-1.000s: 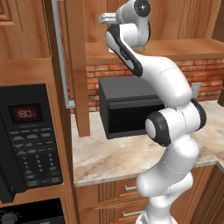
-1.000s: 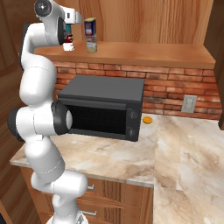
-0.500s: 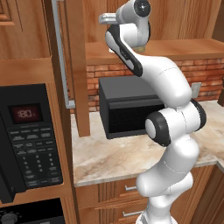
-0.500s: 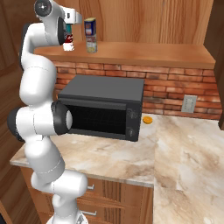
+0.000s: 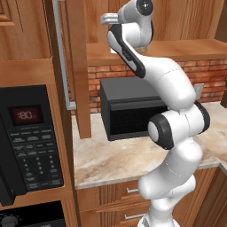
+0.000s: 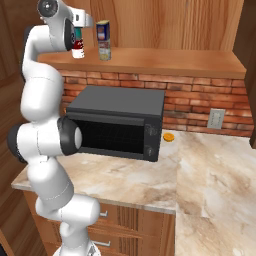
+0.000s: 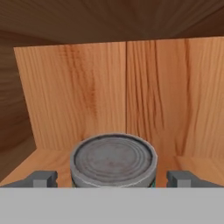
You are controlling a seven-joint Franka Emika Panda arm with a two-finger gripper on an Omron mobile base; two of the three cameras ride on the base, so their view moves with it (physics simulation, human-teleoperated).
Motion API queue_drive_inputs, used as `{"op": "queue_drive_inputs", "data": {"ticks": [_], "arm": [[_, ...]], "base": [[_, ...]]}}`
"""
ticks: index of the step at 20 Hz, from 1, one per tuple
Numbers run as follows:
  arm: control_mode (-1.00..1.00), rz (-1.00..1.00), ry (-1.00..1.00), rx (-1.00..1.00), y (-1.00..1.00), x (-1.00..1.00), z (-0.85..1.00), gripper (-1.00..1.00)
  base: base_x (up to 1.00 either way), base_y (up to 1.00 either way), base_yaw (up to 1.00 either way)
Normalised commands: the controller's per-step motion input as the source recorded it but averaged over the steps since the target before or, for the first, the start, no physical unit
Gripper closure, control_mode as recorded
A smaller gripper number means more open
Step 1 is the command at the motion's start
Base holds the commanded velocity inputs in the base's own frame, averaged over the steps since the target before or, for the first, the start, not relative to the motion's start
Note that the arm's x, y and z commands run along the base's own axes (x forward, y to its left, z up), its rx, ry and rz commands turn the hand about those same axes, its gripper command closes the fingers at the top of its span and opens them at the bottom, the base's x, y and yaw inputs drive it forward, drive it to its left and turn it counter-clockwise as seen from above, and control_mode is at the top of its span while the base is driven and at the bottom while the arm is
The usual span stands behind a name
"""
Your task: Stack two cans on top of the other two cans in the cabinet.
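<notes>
- Already, two stacks stand on the cabinet (image 6: 165, 62) shelf — blue can (image 6: 103, 30) on beige, teal can (image 7: 113, 160) on red.
- Gripper (image 7: 113, 178) is spread wide astride the teal can — only withdrawal seems left.

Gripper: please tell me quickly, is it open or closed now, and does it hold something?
Gripper: open, jaws wide on either side of a silver-topped can, holding nothing.

Even, diffuse rendered light fills all views, with no glare. Soft shadow lies under the shelf (image 6: 150, 62) and darkens the cabinet (image 7: 127, 96) ceiling. The hand view looks slightly soft.
</notes>
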Motion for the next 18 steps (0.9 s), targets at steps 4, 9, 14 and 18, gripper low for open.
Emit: {"op": "queue_drive_inputs", "data": {"ticks": [4, 9, 14, 18], "arm": [[-1.0, 0.0, 0.0, 0.0, 0.01, -0.2, 0.0, -1.0], [-1.0, 0.0, 0.0, 0.0, 0.0, -0.09, 0.0, -1.0], [-1.0, 0.0, -0.01, 0.0, 0.0, -0.28, 0.0, -1.0], [-1.0, 0.0, -0.01, 0.0, 0.0, -0.5, 0.0, -1.0]], "base": [[0.0, 0.0, 0.0], [0.0, 0.0, 0.0], [0.0, 0.0, 0.0], [0.0, 0.0, 0.0]]}}
